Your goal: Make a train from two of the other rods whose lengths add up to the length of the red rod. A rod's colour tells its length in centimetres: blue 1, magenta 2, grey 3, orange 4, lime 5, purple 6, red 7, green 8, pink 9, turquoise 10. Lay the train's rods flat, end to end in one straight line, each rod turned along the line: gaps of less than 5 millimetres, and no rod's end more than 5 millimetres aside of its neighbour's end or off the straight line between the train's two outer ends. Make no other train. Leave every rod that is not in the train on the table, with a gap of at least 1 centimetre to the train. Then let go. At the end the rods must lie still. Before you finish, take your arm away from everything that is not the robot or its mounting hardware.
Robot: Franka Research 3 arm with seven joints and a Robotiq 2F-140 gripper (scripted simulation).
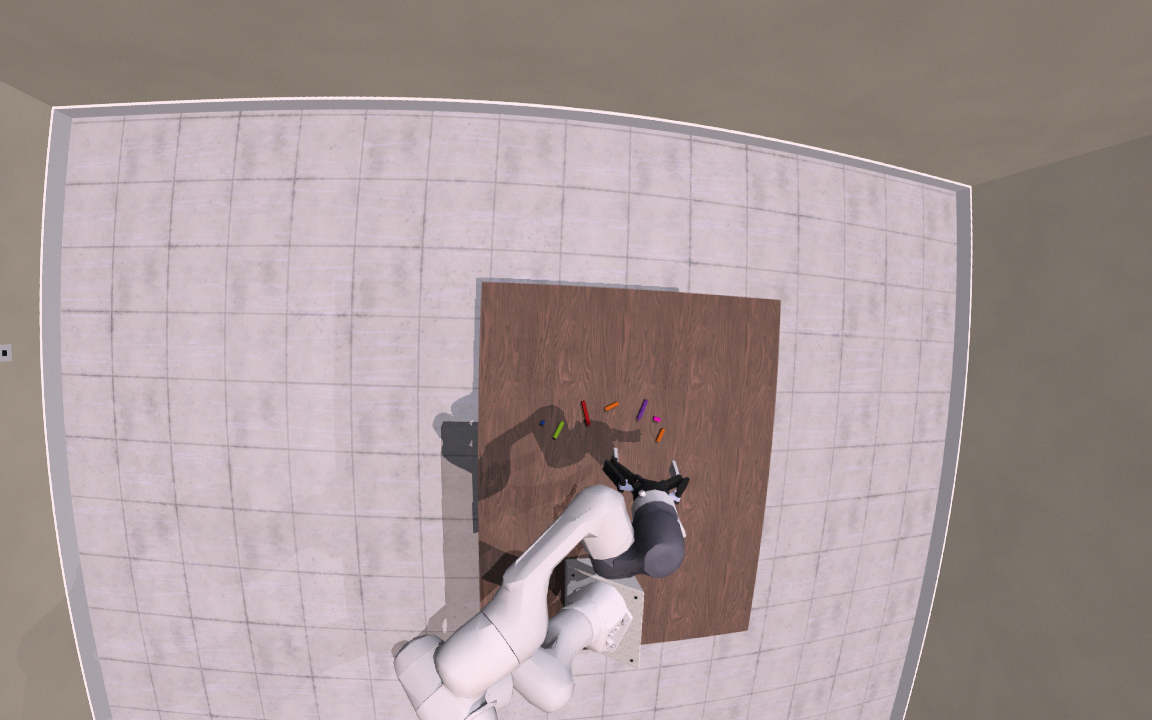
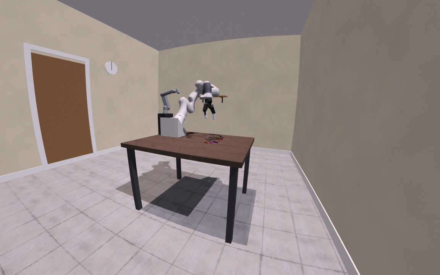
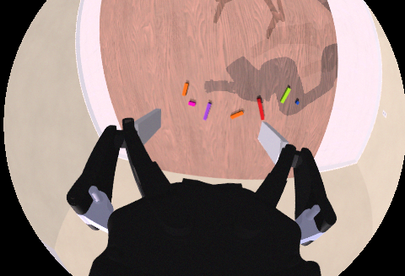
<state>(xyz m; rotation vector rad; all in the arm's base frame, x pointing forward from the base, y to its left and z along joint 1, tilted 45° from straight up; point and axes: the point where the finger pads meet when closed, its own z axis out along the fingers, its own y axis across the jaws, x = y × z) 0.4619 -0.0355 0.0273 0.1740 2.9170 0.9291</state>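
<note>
My black two-fingered tool (image 1: pixel 644 462) (image 2: pixel 209 118) (image 3: pixel 211 124) hangs well above the surface, its fingers spread wide with nothing between the pale pads. From my top view, the short orange rod (image 1: pixel 660 435) (image 3: pixel 186 89) lies nearest it. Just beyond is the tiny magenta rod (image 1: pixel 656 419) (image 3: pixel 191 103), near the slim purple rod (image 1: pixel 642 410) (image 3: pixel 207 110). A second orange rod (image 1: pixel 611 406) (image 3: pixel 237 115) lies between the purple one and the long red rod (image 1: pixel 585 412) (image 3: pixel 261 109). On the red one's other side I see the lime-green rod (image 1: pixel 558 430) (image 3: pixel 285 94), with the very small blue rod (image 1: pixel 541 422) (image 3: pixel 297 101) near it. All seven lie flat and apart on the brown wooden surface (image 1: pixel 705 358) (image 2: pixel 180 145) (image 3: pixel 139 56), no two forming a train. My white arm (image 1: pixel 508 617) (image 2: pixel 181 109) reaches over the surface from its mount.
</note>
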